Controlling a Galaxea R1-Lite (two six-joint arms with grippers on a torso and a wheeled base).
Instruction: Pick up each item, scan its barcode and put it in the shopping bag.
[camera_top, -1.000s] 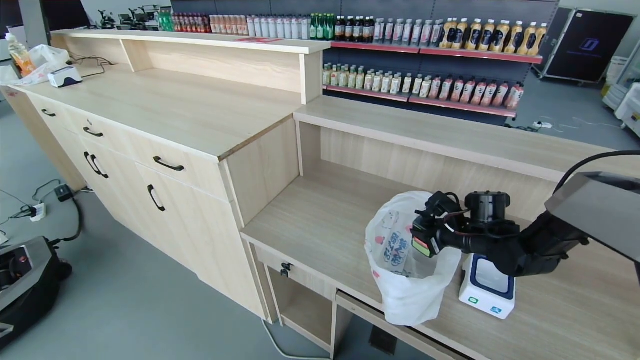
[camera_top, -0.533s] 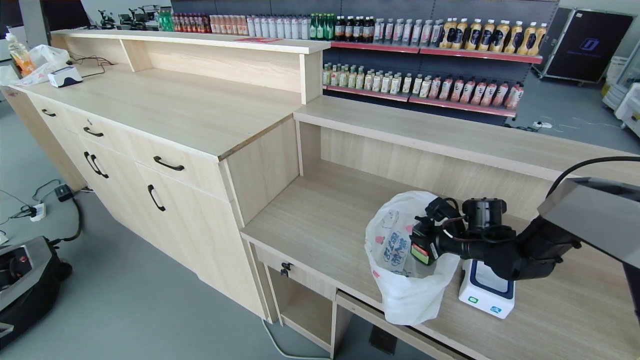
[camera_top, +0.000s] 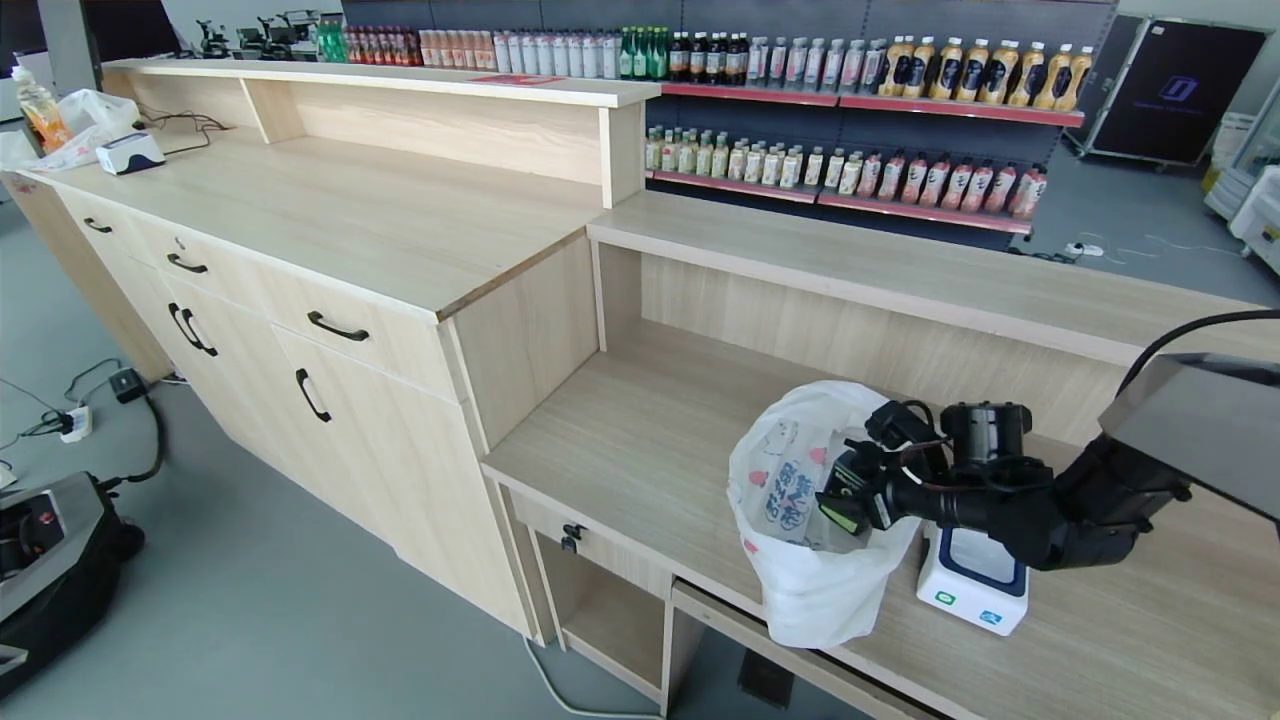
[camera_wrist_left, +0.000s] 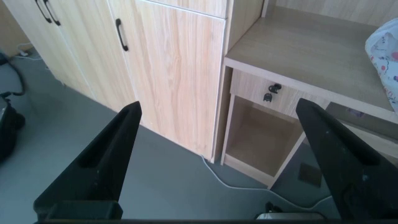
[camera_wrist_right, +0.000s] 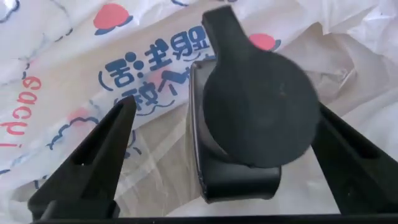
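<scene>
- The right pincer (camera_top: 838, 497) hangs over the open mouth of the shopping bag (camera_top: 800, 590) and points down into it.
- Its fingers (camera_wrist_right: 93, 162) stand wide apart and hold nothing.
- A dark item (camera_wrist_right: 255, 112) with a round part and a small tab is inside the bag, against the white printed plastic. It is between the two fingers, but neither finger touches it.
- The bag stands on the lower worktop (camera_top: 640, 430), near its front edge.
- A white scanner (camera_top: 972, 590) with a blue frame stands just beside the bag, at 3 o'clock from it in the head view.
- The left pincer (camera_wrist_left: 217, 106) is also wide and holds nothing. It hangs above the grey floor (camera_wrist_left: 124, 180), in front of the wooden cabinet (camera_wrist_left: 180, 68).
</scene>
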